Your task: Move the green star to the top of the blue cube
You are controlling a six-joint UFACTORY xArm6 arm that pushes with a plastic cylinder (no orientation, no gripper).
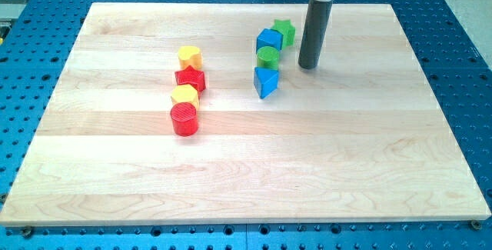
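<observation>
Green star [284, 31] is seen near the view's top, a little right of the middle of the wooden desk [369, 165]. It lies just to the upper right of the blue cube [269, 40], and the two appear to touch at the cube's upper right corner. Directly below the cube, toward the view's bottom, a green cylinder [267, 57] is placed against it, and below that a blue block of triangular or wedge-like shape [265, 81] is found, so that a short column of four blocks is formed.

No claw is carried by the arm; only a straight dark rod is mounted, so nothing is held. My tip [308, 67] is set down on the desk to the view's right of this column, near the green cylinder's level and below the star. It is apart from all four blocks, with a strip of bare wood seen between it and the cylinder.

A second column is laid out well apart, to the view's left of the middle. At its top a yellow block [189, 56] of unclear shape is seen, then a red star [190, 78], then a yellow block that looks hexagonal [184, 95], and at the bottom a red cylinder [184, 118]. Each of these is touching or just beside its neighbour.

The desk is bordered by a blue perforated base [453, 42] on all sides.
</observation>
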